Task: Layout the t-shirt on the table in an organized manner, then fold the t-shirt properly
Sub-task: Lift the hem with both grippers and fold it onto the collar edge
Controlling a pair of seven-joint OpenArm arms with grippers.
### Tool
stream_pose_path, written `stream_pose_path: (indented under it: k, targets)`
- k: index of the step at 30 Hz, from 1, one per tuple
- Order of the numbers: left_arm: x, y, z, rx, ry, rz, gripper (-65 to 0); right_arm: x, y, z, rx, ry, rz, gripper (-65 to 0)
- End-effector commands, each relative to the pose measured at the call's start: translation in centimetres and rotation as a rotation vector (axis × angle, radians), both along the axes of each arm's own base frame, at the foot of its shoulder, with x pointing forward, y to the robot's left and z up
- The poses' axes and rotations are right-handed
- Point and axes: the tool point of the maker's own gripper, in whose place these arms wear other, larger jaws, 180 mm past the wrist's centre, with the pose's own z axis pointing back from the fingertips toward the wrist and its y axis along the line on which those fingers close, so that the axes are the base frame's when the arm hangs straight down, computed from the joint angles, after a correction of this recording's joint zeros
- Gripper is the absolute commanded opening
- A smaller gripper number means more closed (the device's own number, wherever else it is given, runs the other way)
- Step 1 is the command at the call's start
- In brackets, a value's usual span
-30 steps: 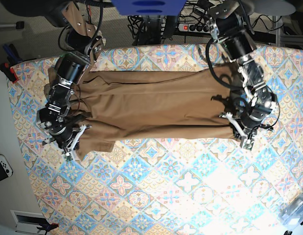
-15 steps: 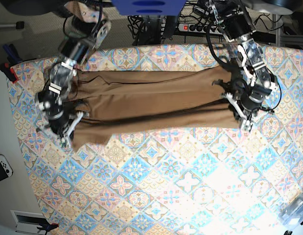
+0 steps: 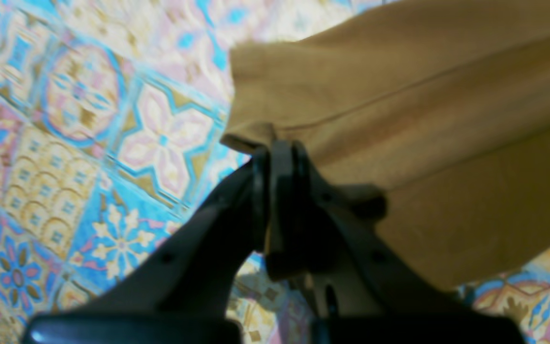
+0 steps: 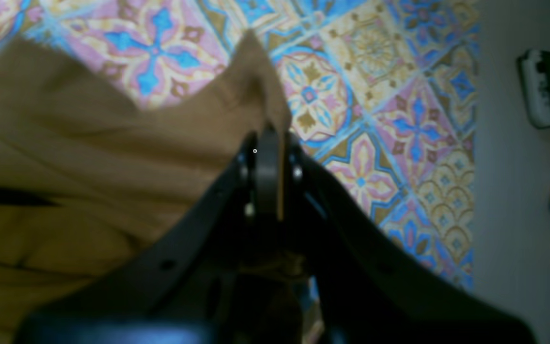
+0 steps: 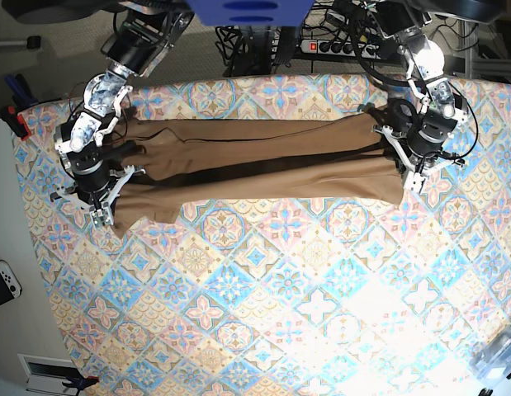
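— Patterned table (image 5: 263,297) first: where's the cloth?
— The t-shirt (image 5: 255,165) is stretched across its far half.
— And the grippers?
— The left gripper (image 5: 410,177) and right gripper (image 5: 102,216) are each clamped on an end.

The plain tan-brown cotton t-shirt (image 5: 255,161) shows darker brown lines along its folds. Beyond the matte black fingers (image 3: 280,162) lies the table's tile-patterned cloth (image 5: 263,305): pastel blue, pink and cream squares with floral crosses, rosettes and scalloped ochre motifs. Past the other black fingers (image 4: 268,162), the same tiles.
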Motion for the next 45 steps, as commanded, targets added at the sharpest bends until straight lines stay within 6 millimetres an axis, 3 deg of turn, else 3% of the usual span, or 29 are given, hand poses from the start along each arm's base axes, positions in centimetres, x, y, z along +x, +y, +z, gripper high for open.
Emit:
stream_pose_path:
  k: [1,9,14,16,22,31,39,43,45]
  targets:
    - [0.5,0.2,1.1,0.013,-0.040,-0.005,-65.0,0.6,-0.4,1.6,-0.011,-0.054,-0.006,-65.0]
    - [-0.7,1.1,2.0,0.070,-0.036,-0.026,-65.0,-1.8,-0.3,1.6,-0.023,-0.048,-0.005,-65.0]
    - [-1.8,1.2,1.5,0.079,-0.010,-0.030,-65.0,-4.2,1.0,-0.3,0.047,-0.010,0.000,-65.0]
    - [-2.2,1.2,1.2,0.079,0.001,-0.030,-65.0,-4.3,1.0,-0.4,0.051,-0.010,0.001,-65.0]
    - [-2.7,1.3,0.9,0.080,0.015,-0.029,-65.0,-5.5,-1.6,-0.4,0.039,-0.008,-0.083,-65.0]
    - [-3.9,1.0,1.1,0.094,0.028,-0.040,-65.0,-5.4,-1.9,0.6,0.021,-0.028,-0.083,-65.0]
    - [-5.8,0.5,-0.7,0.067,0.091,-0.031,-65.0,-6.7,-1.7,-0.8,0.030,0.015,-0.084,-65.0]
    - [-6.7,0.8,-3.0,0.037,0.154,-0.013,-65.0,-7.1,-1.5,-2.6,0.062,0.057,-0.087,-65.0]
    - [-6.8,0.8,-3.2,0.037,0.159,-0.012,-65.0,-7.3,-1.4,-3.1,0.070,0.071,-0.089,-65.0]
